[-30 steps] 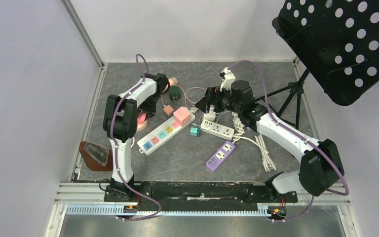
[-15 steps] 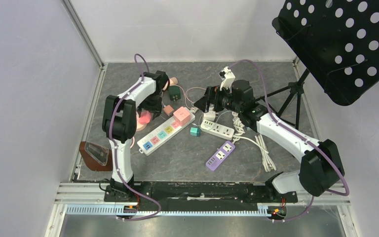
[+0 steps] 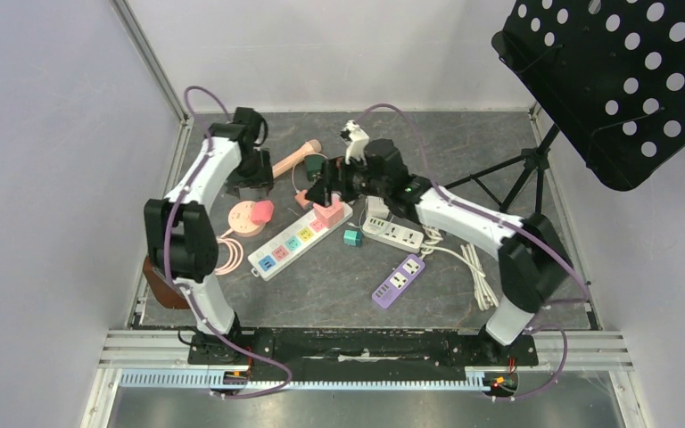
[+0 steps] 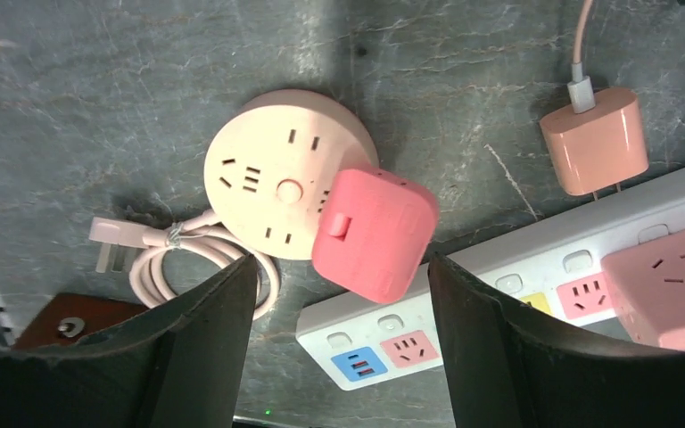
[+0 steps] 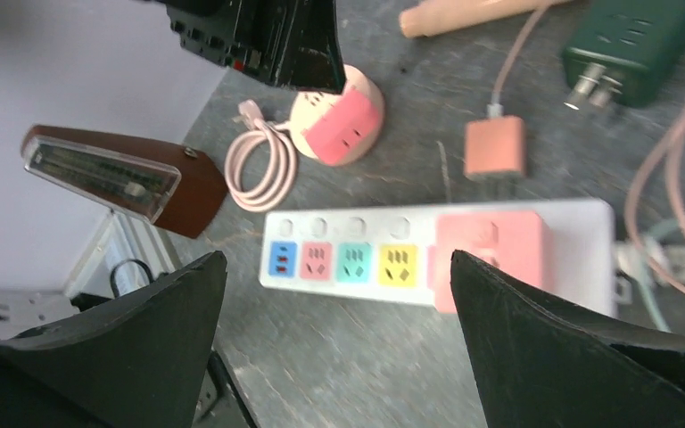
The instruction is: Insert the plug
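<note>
A black perforated music stand [image 3: 615,80] loomed over the far right corner. A purple power strip [image 3: 399,280] lay near a white power strip [image 3: 393,234], with a teal cube [image 3: 351,237] just beside the white one. A brown metronome [image 5: 116,174] sat by the left edge.

left hand [image 4: 339,266]: jaws apart, empty | right hand [image 5: 336,260]: jaws wide, empty

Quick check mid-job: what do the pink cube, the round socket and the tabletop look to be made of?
Pink cube: moulded plastic with a satin finish, judging by its rounded corners and even colour. Round socket: cream plastic, smooth, with a soft sheen. Tabletop: grey with pale veins like slate; it could equally be a printed mat, and the views leave that open.
</note>
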{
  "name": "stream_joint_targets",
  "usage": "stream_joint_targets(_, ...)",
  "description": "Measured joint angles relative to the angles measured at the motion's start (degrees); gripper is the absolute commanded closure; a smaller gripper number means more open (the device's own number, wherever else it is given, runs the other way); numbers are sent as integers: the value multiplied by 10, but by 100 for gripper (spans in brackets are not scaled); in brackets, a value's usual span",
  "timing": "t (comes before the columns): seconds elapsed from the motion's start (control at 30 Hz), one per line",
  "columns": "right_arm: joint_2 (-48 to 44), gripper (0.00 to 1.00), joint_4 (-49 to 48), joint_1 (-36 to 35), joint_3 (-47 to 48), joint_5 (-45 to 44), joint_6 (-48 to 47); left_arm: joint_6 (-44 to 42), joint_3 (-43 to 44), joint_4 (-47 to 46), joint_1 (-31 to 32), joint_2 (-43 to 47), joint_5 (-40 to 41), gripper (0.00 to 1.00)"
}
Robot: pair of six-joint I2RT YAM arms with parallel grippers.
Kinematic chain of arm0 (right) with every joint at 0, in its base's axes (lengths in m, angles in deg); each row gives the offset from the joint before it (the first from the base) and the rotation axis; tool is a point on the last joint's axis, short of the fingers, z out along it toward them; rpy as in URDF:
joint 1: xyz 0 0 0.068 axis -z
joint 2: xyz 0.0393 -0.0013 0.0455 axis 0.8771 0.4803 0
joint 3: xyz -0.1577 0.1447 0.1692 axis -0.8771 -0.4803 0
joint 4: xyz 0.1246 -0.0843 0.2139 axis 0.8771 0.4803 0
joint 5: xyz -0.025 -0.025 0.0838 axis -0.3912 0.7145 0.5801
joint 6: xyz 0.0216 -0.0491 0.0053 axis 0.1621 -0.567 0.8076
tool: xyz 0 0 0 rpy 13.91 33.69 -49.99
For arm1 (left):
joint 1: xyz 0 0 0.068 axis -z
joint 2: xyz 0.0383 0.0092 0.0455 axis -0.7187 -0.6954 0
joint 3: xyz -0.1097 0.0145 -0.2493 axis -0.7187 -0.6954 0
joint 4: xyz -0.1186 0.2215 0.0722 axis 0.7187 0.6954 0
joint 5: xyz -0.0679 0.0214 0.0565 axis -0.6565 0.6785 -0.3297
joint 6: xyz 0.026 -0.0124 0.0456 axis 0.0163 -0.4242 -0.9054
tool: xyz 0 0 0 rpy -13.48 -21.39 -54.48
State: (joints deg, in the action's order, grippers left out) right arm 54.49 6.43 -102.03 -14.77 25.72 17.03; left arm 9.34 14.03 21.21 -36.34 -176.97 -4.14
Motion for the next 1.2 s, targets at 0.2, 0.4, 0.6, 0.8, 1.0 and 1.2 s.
stream_joint_targets(0.2,137,2,-22,-29,124,21,74,28,-125,-90,-89,69,-107,27)
stream_joint_targets(0.4,261,7,-27,-59,215,20,162,73,-217,-172,-154,77,-205,33)
stream_joint_targets(0.6,334,18,-5,-86,269,-7,217,85,-223,-208,-172,83,-242,40)
stream_joint_targets(0.8,382,18,21,-90,335,-37,246,85,-224,-215,-200,90,-254,44)
stream_joint_targets(1.0,403,21,27,-88,341,-57,259,85,-250,-215,-206,96,-261,47)
stream_joint_targets(1.2,437,37,3,-88,347,-48,282,85,-273,-219,-206,104,-277,49)
